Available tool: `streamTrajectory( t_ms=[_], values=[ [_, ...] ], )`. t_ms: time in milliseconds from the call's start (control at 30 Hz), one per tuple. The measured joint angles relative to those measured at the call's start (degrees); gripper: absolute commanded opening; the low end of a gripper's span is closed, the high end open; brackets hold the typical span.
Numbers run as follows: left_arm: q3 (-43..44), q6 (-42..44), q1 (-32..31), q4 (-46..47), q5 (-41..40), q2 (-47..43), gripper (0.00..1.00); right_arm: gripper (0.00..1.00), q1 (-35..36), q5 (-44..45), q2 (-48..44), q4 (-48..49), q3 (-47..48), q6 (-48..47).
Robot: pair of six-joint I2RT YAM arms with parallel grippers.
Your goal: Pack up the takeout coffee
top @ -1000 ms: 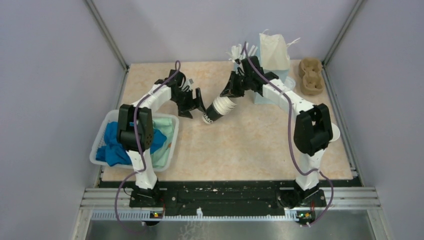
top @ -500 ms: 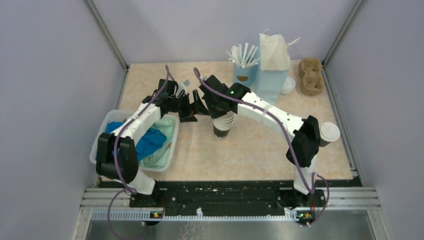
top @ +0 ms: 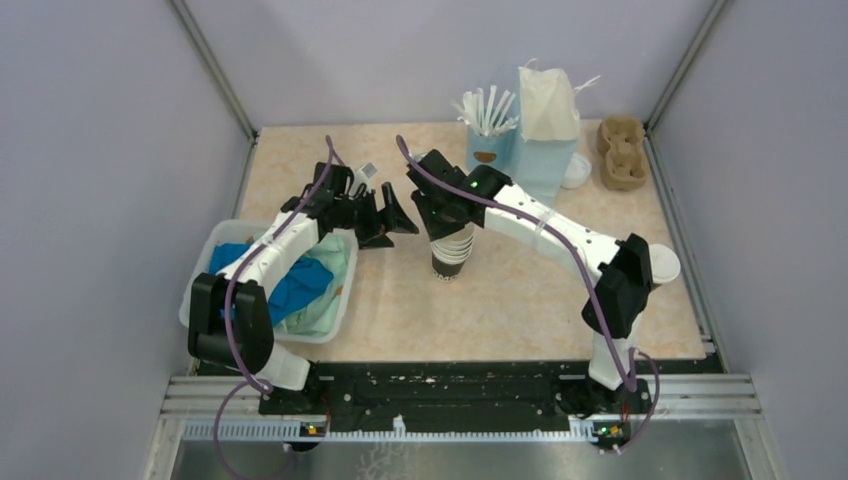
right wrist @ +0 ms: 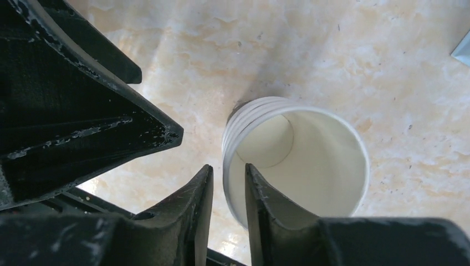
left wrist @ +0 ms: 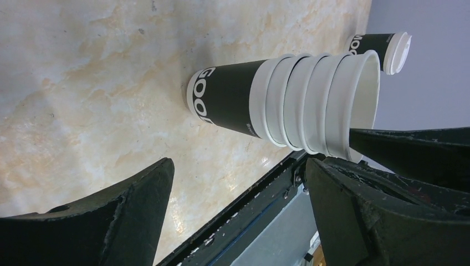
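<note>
The takeout coffee [top: 664, 264], a cup with a white lid, stands at the table's right edge, half hidden behind my right arm's elbow. It also shows far off in the left wrist view [left wrist: 379, 47]. A stack of lidless cream-and-black cups [top: 452, 254] stands upright mid-table. My right gripper [top: 446, 220] hovers over it. Its fingers [right wrist: 228, 166] straddle the top cup's rim [right wrist: 299, 160], slightly apart, one finger inside and one outside. My left gripper [top: 398, 222] is open just left of the stack [left wrist: 288, 102], with nothing between its fingers [left wrist: 238, 166].
At the back stand a light blue paper bag [top: 548, 140], a blue cup of white sticks [top: 489, 135], a loose white lid [top: 577, 172] and a cardboard cup carrier [top: 622, 150]. A white basket [top: 190, 300] of blue and green cloths sits front left.
My right arm swung the tilted cup stack forward and stood it upright mid-table, then its jaws parted. My left gripper stayed open and rose a little.
</note>
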Motion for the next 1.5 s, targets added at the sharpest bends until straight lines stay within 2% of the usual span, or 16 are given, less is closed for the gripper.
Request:
streamTrajectory(
  t_ms=[100,200,267,567,800,1167,1500],
  values=[
    [0.0,-0.09,0.0,0.04,0.26,0.0,0.94,0.15,0.0,-0.63,-0.33,0.11,-0.02,0.07],
    [0.02,-0.22,0.0,0.07,1.14,0.0,0.94,0.12,0.0,-1.38,-0.35,0.17,-0.02,0.09],
    [0.02,-0.42,-0.02,0.17,1.86,0.0,0.95,0.0,0.0,-1.86,-0.35,0.2,-0.04,0.15],
    [0.02,-3.34,-2.08,1.18,6.93,3.39,0.89,0.0,0.0,-2.89,-3.72,4.26,-5.33,0.52],
    [-0.85,-6.8,-2.75,3.93,9.73,4.42,0.93,0.0,0.0,-3.32,-8.68,9.4,-12.52,0.55],
    [-0.94,-8.81,-2.95,7.02,9.9,5.46,0.95,0.0,-0.31,-4.39,-10.51,12.17,-15.37,0.57],
    [-0.42,-7.17,-5.29,6.56,8.2,7.96,0.93,0.0,-0.63,-4.46,-10.93,11.69,-16.55,0.17]
  ],
)
